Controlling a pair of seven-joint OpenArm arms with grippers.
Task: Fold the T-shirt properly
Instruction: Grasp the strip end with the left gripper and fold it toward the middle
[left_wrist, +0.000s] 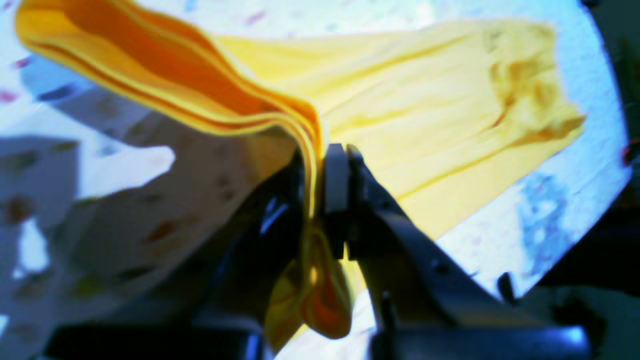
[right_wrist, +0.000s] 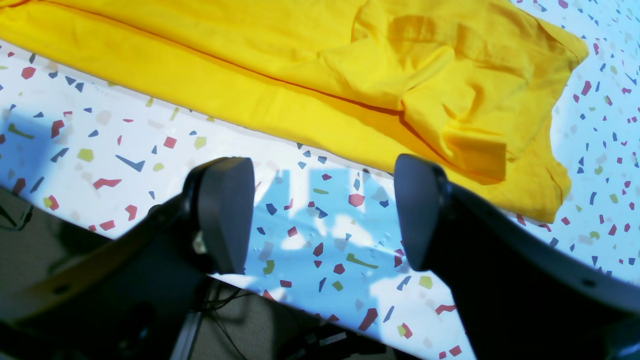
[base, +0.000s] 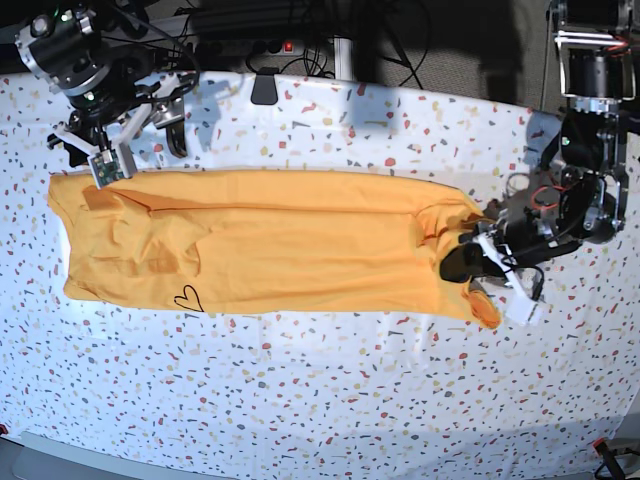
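The yellow-orange T-shirt (base: 300, 245) lies folded into a long band across the speckled table (base: 300, 400), with a small black heart outline (base: 187, 298) near its left end. My left gripper (base: 468, 262) is shut on the band's right end. In the left wrist view its jaws (left_wrist: 325, 190) pinch several cloth layers, lifting that edge of the shirt (left_wrist: 425, 125) off the table. My right gripper (base: 165, 128) is open and empty above the table, just behind the shirt's left end. In the right wrist view its fingers (right_wrist: 322, 215) are spread in front of the crumpled sleeve area of the shirt (right_wrist: 450, 90).
A dark block (base: 265, 90) and cables sit at the table's far edge. The table's far edge (right_wrist: 280, 295) runs right below my right gripper. Bare speckled surface (base: 320, 420) fills the front of the table.
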